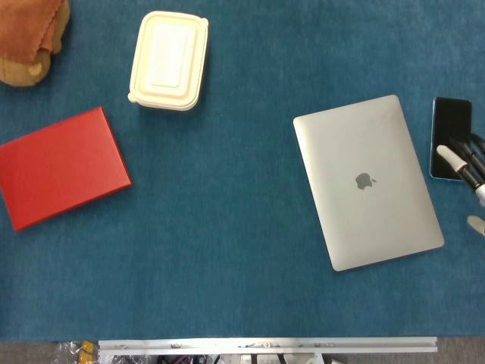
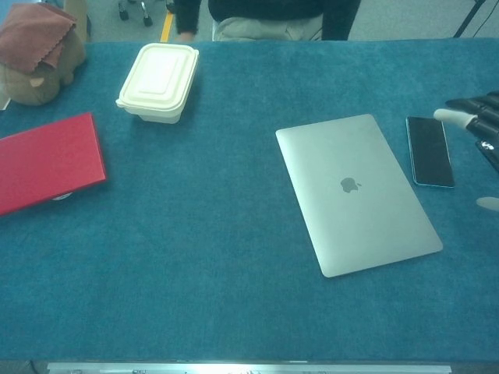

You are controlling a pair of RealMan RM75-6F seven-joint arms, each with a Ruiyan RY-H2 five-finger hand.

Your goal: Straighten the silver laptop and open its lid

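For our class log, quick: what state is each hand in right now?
Left hand: not in view.
Right hand: open, fingers spread above the black phone, holding nothing, beside the silver laptop.

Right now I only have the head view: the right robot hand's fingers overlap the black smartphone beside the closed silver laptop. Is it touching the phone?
Observer: Probably not. In the chest view the right robot hand has its fingertips at the far right corner of the black smartphone, not its middle, so it looks raised.
Operator: Anything past the far table edge?
Observer: A person in a dark top is there, behind the table.
Operator: Brown thing top left is cut off for me.
Observer: It is a brown plush toy with a rust-coloured cloth draped over it.
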